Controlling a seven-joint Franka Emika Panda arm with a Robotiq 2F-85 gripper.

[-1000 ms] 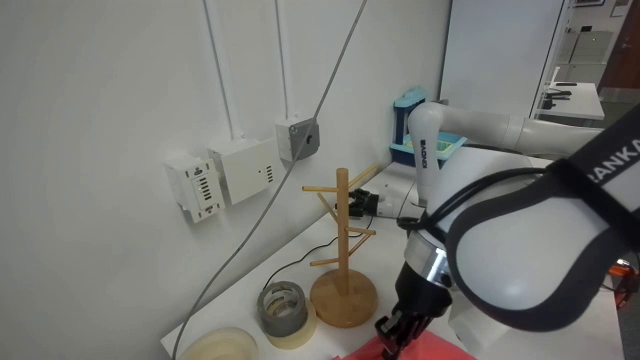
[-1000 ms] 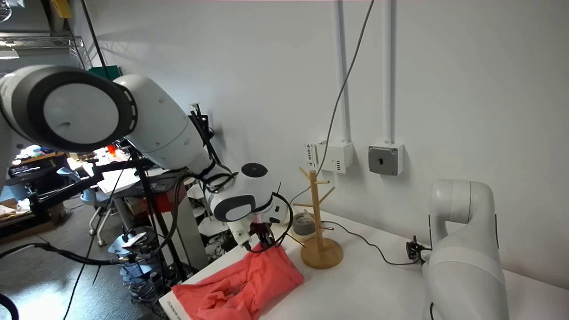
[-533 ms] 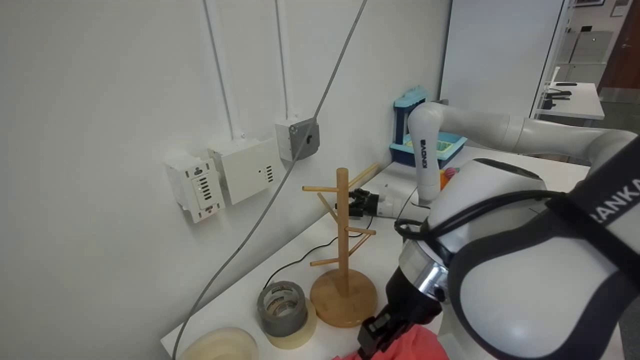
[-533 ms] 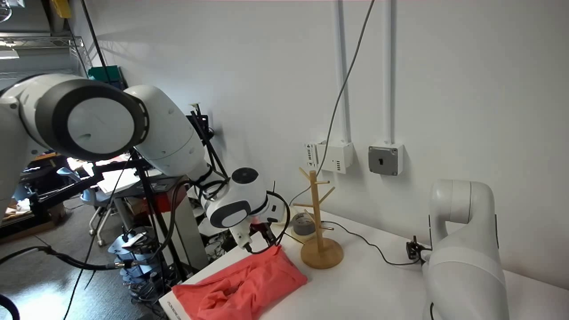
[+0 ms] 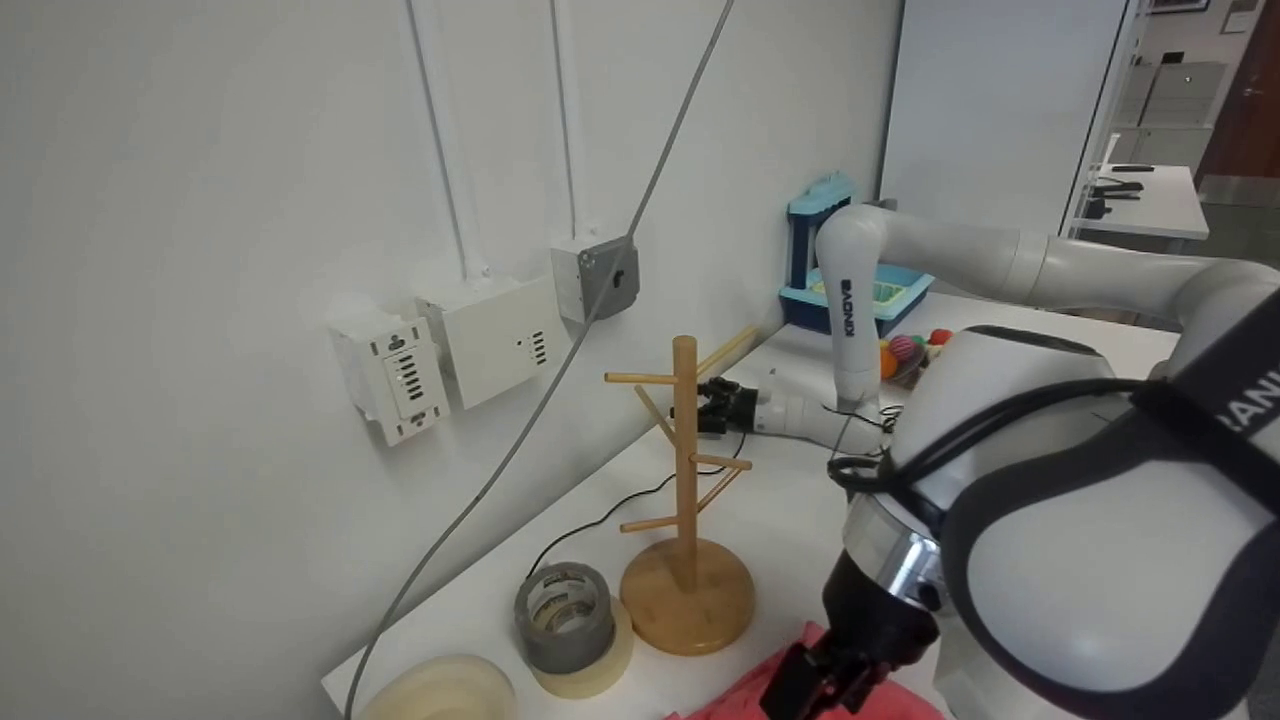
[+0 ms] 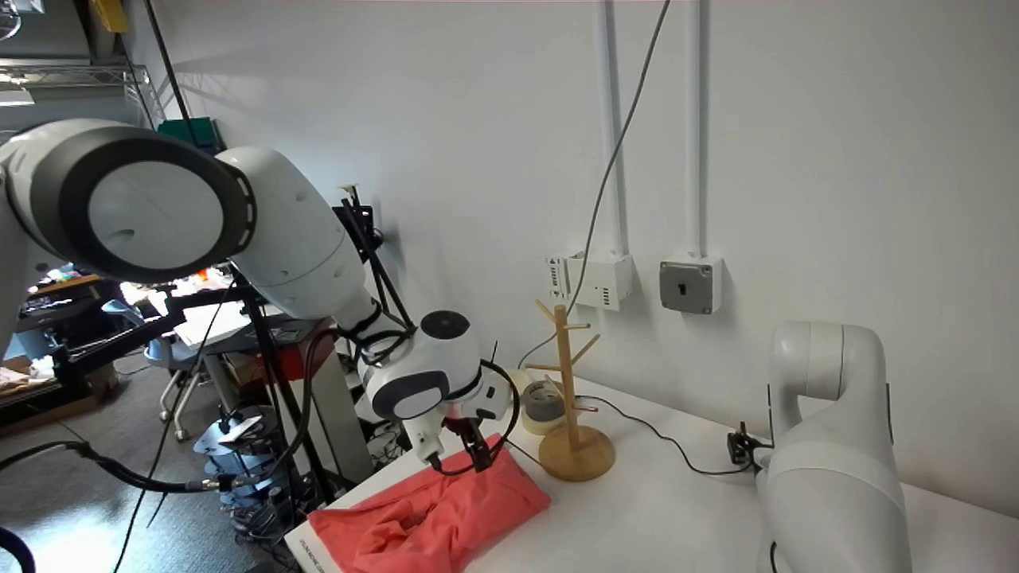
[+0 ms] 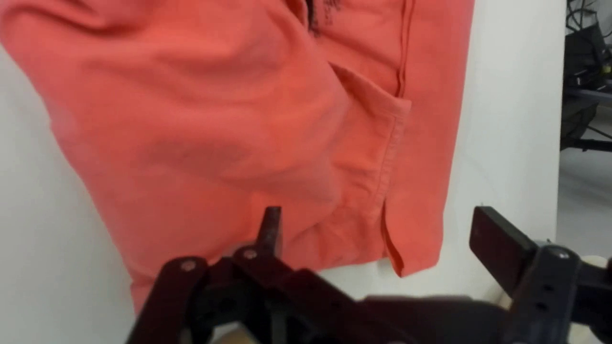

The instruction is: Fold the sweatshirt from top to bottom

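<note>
Coral-red, the sweatshirt (image 7: 215, 134) sprawls across my wrist view, creased on the white table (image 6: 637, 509), one layer lapped over another, and look, a scrap of dark lettering (image 7: 331, 5) peeks out near the top! Lower down, my gripper (image 7: 377, 215) hangs spread wide, its fingers (image 7: 271, 229) well apart: one in front of the cloth, the other out past the garment's edge, over white table. Does that first one touch the fabric? I cannot tell. Across to both exterior views: the wooden mug tree (image 5: 686, 500) stands upright near the sweatshirt, and a grey tape roll (image 5: 565, 648) sits stacked on a pale roll (image 5: 588, 680) just beside the tree.
</note>
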